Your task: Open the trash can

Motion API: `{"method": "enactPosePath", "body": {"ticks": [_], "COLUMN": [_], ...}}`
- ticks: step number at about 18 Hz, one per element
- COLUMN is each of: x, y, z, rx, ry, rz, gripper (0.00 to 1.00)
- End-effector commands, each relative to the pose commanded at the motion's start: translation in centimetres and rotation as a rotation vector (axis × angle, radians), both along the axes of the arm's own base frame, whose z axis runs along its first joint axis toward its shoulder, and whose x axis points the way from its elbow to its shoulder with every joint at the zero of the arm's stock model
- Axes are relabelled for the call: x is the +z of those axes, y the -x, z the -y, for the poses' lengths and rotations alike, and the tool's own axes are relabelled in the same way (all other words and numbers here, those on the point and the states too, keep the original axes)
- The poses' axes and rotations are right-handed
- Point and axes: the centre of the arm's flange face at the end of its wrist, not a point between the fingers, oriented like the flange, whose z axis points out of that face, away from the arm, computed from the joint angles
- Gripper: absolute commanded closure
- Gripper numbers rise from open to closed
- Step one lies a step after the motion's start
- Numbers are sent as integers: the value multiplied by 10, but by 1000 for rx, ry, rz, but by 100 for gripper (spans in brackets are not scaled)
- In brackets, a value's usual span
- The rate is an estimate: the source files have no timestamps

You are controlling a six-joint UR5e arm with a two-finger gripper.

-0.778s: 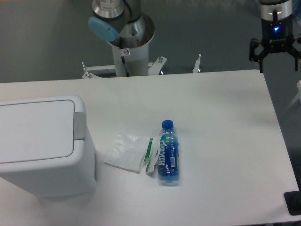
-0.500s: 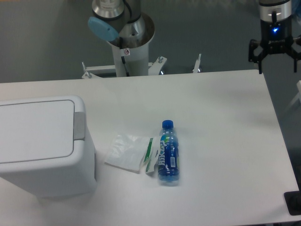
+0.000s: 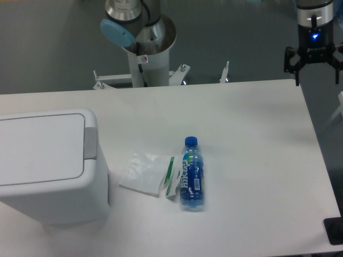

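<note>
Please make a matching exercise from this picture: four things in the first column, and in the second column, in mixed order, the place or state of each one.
Column 1:
1. trash can
2. water bottle
3. plastic wrapper
4. end effector

Column 2:
A. lying on its side, blue cap toward the far edge of the table
B. open, up at the far right corner of the table
C. at the left edge, lid closed
D. flat on the table, between the bin and the bottle

Pairs: 1-C, 2-A, 3-D, 4-B
</note>
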Motion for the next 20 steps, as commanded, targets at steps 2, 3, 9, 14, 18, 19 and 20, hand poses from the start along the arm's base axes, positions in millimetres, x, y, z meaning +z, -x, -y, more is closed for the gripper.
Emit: {"method": "enactPosePath", "body": {"ticks": [2,3,9,14,18,19,20], "x": [-4,-4,-4,11,19,20,24], "y": [1,0,-13,-35,-58,-65,-74], "z": [-3,-5,-71,-144,-181,-187,-195], "rx": [-3,9,72,163,173,178,180], "ry": [-2,-12,-172,-278,-396,-436,-472], "rz": [6,9,92,168,263,304,337], "gripper": [0,0,0,0,0,0,0]}}
